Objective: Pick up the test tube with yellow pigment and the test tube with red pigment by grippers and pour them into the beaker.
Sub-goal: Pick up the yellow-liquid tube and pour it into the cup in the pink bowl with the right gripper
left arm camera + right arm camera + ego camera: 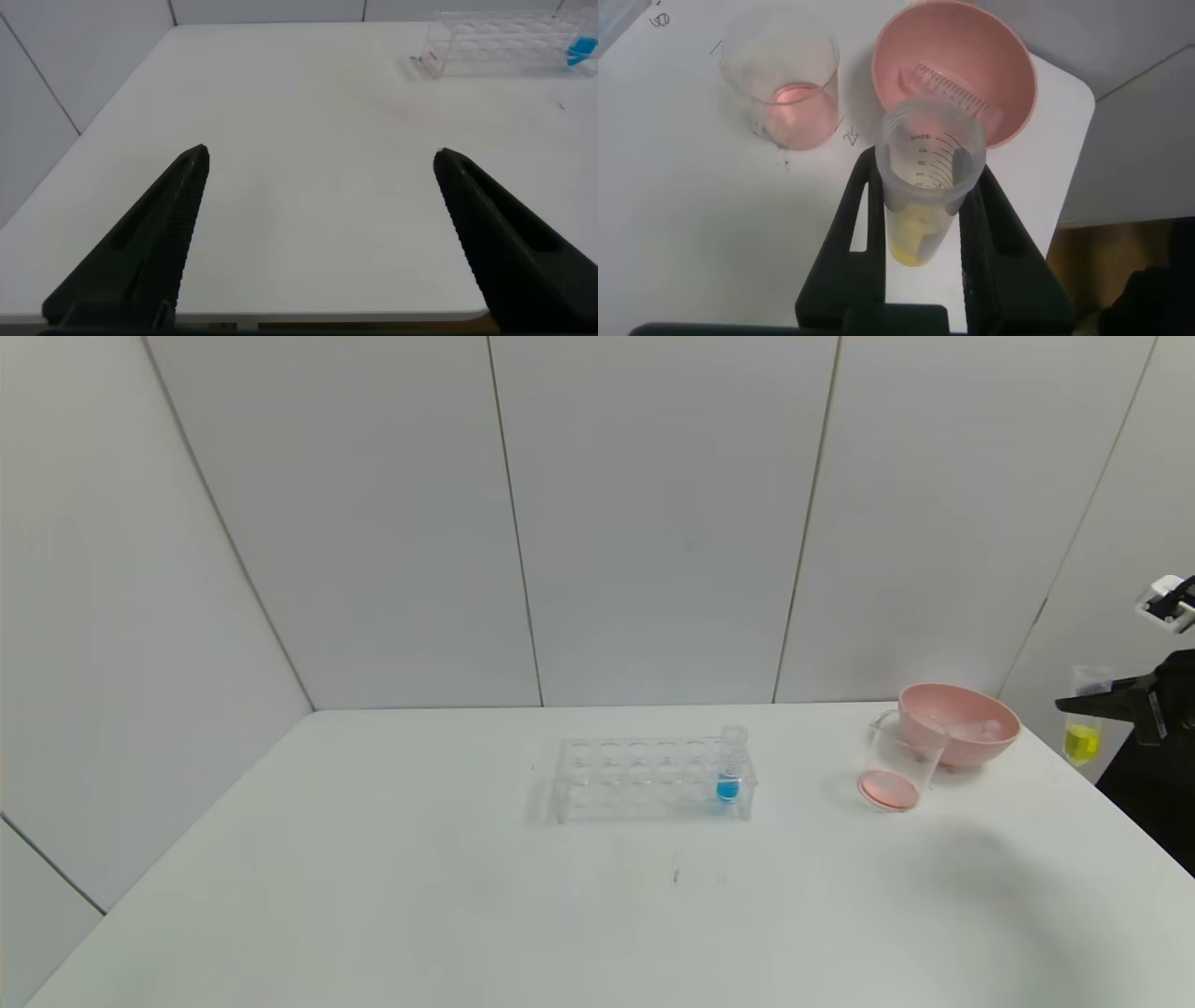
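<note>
Right gripper (920, 219) clamps the test tube with yellow pigment (926, 182) at the far right edge of the head view.

Its black fingers (854, 219) press both sides of the upright tube, yellow liquid at the bottom, held off the right side of the table (467, 896) beside the pink bowl (957, 723). That bowl holds an empty clear tube (957, 91) lying on its side; just left of it stands the beaker (898, 763) with reddish liquid in its base. Mid-frame sits a clear rack (649, 779) with a blue-liquid tube (731, 765) at its right end. Left gripper (322, 159) hovers wide apart and empty above the table's left part.
</note>
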### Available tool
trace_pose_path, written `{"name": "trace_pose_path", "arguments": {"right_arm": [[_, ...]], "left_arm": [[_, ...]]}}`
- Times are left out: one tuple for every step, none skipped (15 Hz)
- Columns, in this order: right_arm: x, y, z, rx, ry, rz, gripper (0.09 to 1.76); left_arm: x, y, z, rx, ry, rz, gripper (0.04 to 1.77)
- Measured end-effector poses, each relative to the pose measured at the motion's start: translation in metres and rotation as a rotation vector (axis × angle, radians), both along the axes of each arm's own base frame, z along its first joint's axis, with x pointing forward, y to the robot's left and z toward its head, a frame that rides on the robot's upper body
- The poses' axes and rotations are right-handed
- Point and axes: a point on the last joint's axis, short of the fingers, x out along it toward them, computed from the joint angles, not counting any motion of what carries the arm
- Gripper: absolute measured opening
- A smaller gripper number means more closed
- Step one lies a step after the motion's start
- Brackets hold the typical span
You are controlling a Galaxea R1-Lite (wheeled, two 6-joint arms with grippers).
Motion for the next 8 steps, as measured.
{"name": "trace_pose_path", "arguments": {"right_arm": [[0.008,0.000,-0.001,-0.008,-0.008,0.014,0.52],[0.017,0.001,-0.002,-0.016,-0.014,0.033,0.52],[0.025,0.005,-0.005,-0.025,-0.018,0.057,0.52],[0.032,0.008,-0.008,-0.033,-0.019,0.077,0.52],[0.038,0.011,-0.010,-0.041,-0.019,0.098,0.52],[0.043,0.014,-0.012,-0.050,-0.017,0.117,0.52],[0.048,0.017,-0.014,-0.060,-0.012,0.138,0.52],[0.053,0.020,-0.015,-0.072,-0.004,0.163,0.52]], "left_arm": [[0.000,0.000,0.000,0.000,0.000,0.000,1.72],[0.000,0.000,0.000,0.000,0.000,0.000,1.72],[0.000,0.000,0.000,0.000,0.000,0.000,1.72],[0.000,0.000,0.000,0.000,0.000,0.000,1.72],[0.000,0.000,0.000,0.000,0.000,0.000,1.72],[0.000,0.000,0.000,0.000,0.000,0.000,1.72],[0.000,0.000,0.000,0.000,0.000,0.000,1.72],[0.000,0.000,0.000,0.001,0.000,0.000,1.72]]}}
